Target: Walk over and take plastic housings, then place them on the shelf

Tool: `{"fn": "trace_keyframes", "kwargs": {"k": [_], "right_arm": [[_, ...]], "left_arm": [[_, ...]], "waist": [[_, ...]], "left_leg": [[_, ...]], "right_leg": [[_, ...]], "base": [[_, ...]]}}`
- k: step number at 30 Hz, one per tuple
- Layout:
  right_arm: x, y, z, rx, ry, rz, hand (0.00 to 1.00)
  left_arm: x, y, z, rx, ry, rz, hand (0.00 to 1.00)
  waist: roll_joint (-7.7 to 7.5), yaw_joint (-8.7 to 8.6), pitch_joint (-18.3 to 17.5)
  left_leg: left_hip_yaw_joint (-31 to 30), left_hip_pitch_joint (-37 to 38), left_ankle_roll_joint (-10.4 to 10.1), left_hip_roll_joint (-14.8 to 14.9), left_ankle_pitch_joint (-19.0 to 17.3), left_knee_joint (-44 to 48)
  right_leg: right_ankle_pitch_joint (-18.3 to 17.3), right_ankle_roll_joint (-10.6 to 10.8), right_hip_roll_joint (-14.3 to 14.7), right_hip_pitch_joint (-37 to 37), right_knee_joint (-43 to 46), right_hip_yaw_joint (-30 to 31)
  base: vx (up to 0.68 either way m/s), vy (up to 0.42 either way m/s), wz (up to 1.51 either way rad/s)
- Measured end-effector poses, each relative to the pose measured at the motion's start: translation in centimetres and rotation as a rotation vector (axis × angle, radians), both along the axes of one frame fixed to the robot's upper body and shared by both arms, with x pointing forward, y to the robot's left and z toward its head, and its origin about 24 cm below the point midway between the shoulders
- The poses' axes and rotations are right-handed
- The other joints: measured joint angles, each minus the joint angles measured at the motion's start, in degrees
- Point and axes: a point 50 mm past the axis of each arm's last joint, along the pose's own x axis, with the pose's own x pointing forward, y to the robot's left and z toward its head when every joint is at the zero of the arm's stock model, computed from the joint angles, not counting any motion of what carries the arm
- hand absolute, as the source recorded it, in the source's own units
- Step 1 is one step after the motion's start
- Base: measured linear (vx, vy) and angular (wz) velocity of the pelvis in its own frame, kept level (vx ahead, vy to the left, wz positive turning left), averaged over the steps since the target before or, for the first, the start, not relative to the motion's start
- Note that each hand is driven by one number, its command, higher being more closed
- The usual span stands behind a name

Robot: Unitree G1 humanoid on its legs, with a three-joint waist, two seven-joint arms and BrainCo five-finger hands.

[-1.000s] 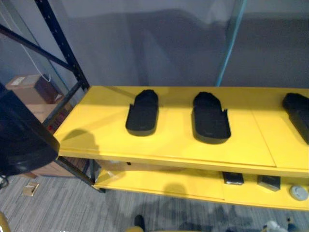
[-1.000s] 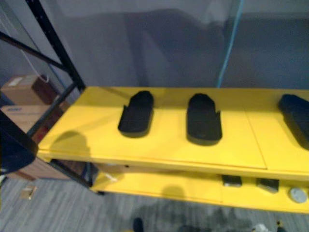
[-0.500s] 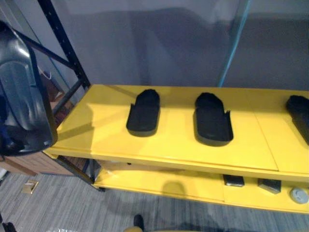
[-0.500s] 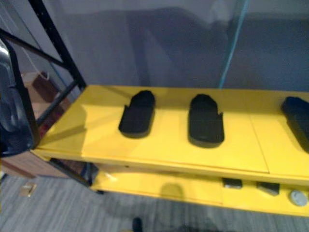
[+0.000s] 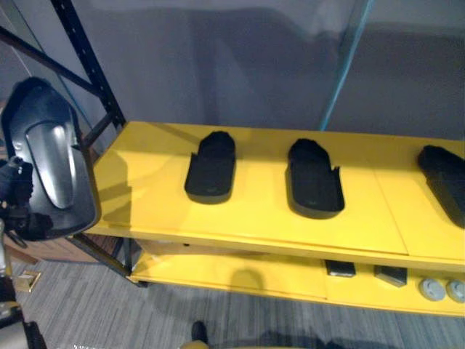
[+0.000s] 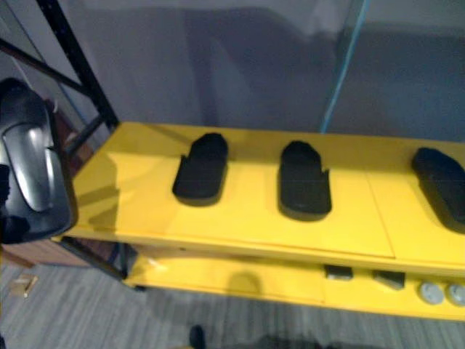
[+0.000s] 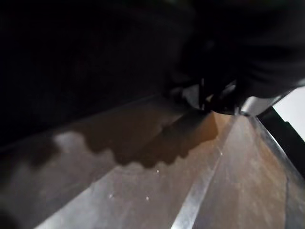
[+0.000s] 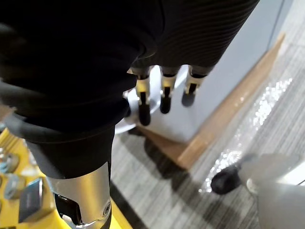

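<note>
The held housing point(image 5: 51, 171) hangs in the air off the left end of the shelf point(image 5: 247, 218), carried by the left hand point(image 5: 14, 185) with its hollow side toward the camera. The hand sits at the part's left edge, and I cannot tell how firmly it is clamped. The right hand point(image 8: 162, 90) hangs low over the floor, its fingers point(image 8: 143, 107) loosely apart and holding nothing.

The top board already carries the left housing point(image 5: 211, 167), the middle housing point(image 5: 314, 180) and the right housing point(image 5: 445, 178), lying flat in a row and apart from one another. The bare stretch for another lies at the board's left end, between its corner and the left housing.

Several things could go wrong from here:

- **Post:** The black post point(image 5: 87, 65) rises at that same corner, close to the held part. A swing inward that stays too high or too far back would likely knock the housing against it and twist it in the hand.
- **Grip:** The shell looks smooth and glossy, so a jolt could slide it loose over the floor.
- **Edge:** Set down too near the front or side edge, with much of its length overhanging, it could tip off.
- **Neighbour:** Carried too far right, it would land on or shove the left housing.
- **Tilt:** It is held near upright. Unless it is turned flat before release, it may drop on one end and skid across the slick yellow board.
</note>
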Motion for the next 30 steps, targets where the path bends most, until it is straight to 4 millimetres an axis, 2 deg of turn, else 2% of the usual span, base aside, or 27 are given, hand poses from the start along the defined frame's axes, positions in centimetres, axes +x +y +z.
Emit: {"fn": "trace_keyframes", "kwargs": {"k": [6, 7, 10, 15, 16, 18, 22, 30], "right_arm": [[0.4, 0.1, 0.0, 0.005, -0.002, 0.032, 0.00], [1.1, -1.8, 0.7, -0.039, -0.017, 0.092, 0.00], [1.1, -2.0, 0.8, -0.045, -0.017, 0.094, 0.00], [2.0, -3.1, 1.4, -0.080, -0.053, 0.131, 0.00], [2.2, -3.5, 1.6, -0.095, -0.058, 0.148, 0.00], [2.3, -4.4, 2.0, -0.120, -0.055, 0.178, 0.00], [2.7, -5.5, 2.7, -0.164, -0.079, 0.195, 0.00], [2.9, -5.7, 2.9, -0.174, -0.088, 0.210, 0.00]], "left_arm": [[0.2, -0.6, -1.8, 0.002, 0.028, 0.073, 1.00], [2.1, -1.8, -0.6, 0.041, -0.025, 0.105, 1.00], [2.3, -1.8, -0.3, 0.041, -0.037, 0.107, 1.00], [2.3, -1.8, -0.4, 0.048, -0.055, 0.138, 1.00], [2.3, -1.8, -0.2, 0.049, -0.068, 0.157, 0.00], [2.6, -1.8, 0.4, 0.041, -0.088, 0.170, 0.00], [3.0, -2.0, 0.9, 0.027, -0.096, 0.171, 0.00], [3.4, -1.9, 1.2, 0.033, -0.097, 0.185, 0.00]], "waist": [[-0.25, -0.47, 1.5], [-2.17, -0.36, 4.1], [-2.19, -0.38, 4.1], [-1.40, -0.31, 5.2], [-1.39, -0.11, 5.2], [-1.36, -0.37, 6.4], [-1.45, -0.72, 6.6], [-1.45, -1.55, 6.6]], "left_leg": [[0.4, -0.1, -0.1, 0.5, -0.1, 0.0], [5.1, -2.0, -0.3, 1.8, 0.8, 0.0], [5.0, -1.9, -0.2, 1.8, 0.9, 0.0], [5.7, -3.1, -0.2, 2.2, 0.3, 0.0], [6.6, -4.1, -0.2, 2.3, 0.3, 0.0], [6.8, -4.9, -0.2, 2.4, 0.3, 0.0], [8.0, -4.8, -0.3, 2.7, 0.5, 0.0], [8.1, -4.6, -0.3, 2.6, 1.1, 0.1]], "right_leg": [[-0.1, -0.2, 0.3, -0.6, 0.6, 0.7], [0.0, -0.9, 0.4, -4.1, 1.9, 2.7], [0.0, -0.9, 0.5, -4.2, 2.5, 3.3], [0.0, -0.9, 0.5, -6.8, 4.3, 5.3], [0.0, -0.9, 0.5, -8.4, 4.3, 5.9], [0.0, -0.9, 0.6, -9.1, 4.0, 6.0], [0.0, -0.9, 0.8, -9.4, 3.9, 7.0], [0.0, -0.9, 0.6, -9.9, 4.7, 7.5]], "base": [[0.00, -0.005, -0.05], [0.05, -0.019, -0.18], [0.05, -0.002, -0.01], [-0.03, 0.014, -0.08], [-0.05, 0.014, -0.16], [-0.04, -0.002, -0.06], [-0.01, -0.008, -0.11], [0.03, 0.004, -0.01]]}}
